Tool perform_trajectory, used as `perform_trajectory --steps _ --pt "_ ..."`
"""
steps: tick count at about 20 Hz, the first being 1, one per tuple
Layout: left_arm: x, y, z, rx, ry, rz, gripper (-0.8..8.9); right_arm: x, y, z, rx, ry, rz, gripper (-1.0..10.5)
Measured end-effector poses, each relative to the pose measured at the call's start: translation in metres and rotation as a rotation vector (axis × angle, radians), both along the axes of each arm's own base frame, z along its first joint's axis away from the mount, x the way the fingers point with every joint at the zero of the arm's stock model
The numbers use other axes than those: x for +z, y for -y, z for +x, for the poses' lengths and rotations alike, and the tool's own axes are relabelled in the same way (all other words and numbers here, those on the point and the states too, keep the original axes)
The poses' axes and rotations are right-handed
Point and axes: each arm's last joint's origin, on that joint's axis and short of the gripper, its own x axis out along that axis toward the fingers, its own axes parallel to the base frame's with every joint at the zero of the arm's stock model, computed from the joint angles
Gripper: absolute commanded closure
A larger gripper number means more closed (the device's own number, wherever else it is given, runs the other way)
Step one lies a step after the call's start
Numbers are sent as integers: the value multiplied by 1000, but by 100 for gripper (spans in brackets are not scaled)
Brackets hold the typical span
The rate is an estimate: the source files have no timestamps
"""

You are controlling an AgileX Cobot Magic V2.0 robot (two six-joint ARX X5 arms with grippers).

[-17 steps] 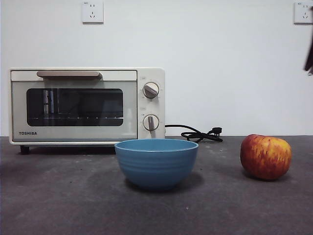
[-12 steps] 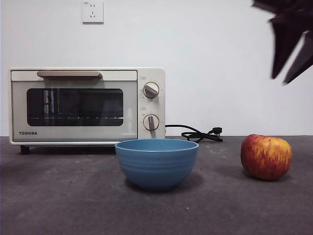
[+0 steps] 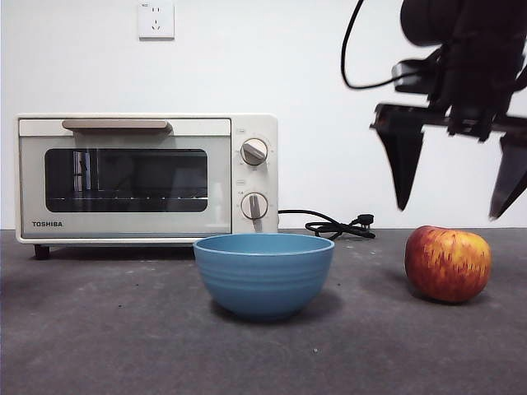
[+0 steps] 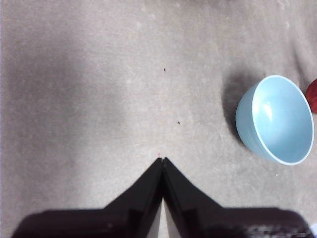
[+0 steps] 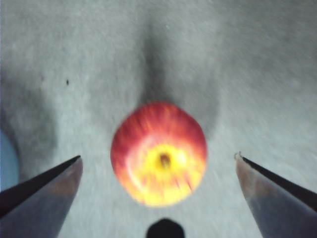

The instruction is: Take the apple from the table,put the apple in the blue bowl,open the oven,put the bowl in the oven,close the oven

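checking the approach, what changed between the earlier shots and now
The right tool came down from the front view's top right corner, where only a dark tip showed, and now hangs open just above the apple, jaws spread wider than the fruit and not touching it. Nothing was taken hold of. The apple, blue bowl and oven, door shut, stayed put. The left tool is shut over bare table.

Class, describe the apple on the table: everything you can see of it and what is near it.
The apple is round, red with yellow-orange streaks and a yellow patch around its stem pit, which faces up. It rests on the dark grey table, apart from the blue bowl. Nothing grips it: the right gripper hangs open just above, one jaw to each side.
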Motion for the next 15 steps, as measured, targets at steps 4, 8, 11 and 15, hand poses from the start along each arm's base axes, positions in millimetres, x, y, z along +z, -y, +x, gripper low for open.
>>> perform_trajectory --steps 4,8,11,15 --pt "0 0 0 -3 -6 2 818 -22 -4 11 -5 -49 -18 409" --pt "-1 0 0 -6 -5 5 818 -35 -7 18 -23 -62 -17 411" --pt "-1 0 0 -7 -5 5 818 -41 -8 20 -33 -80 -17 415" --pt "-1 0 0 -7 -6 5 818 -46 -7 19 -45 -122 -21 517"
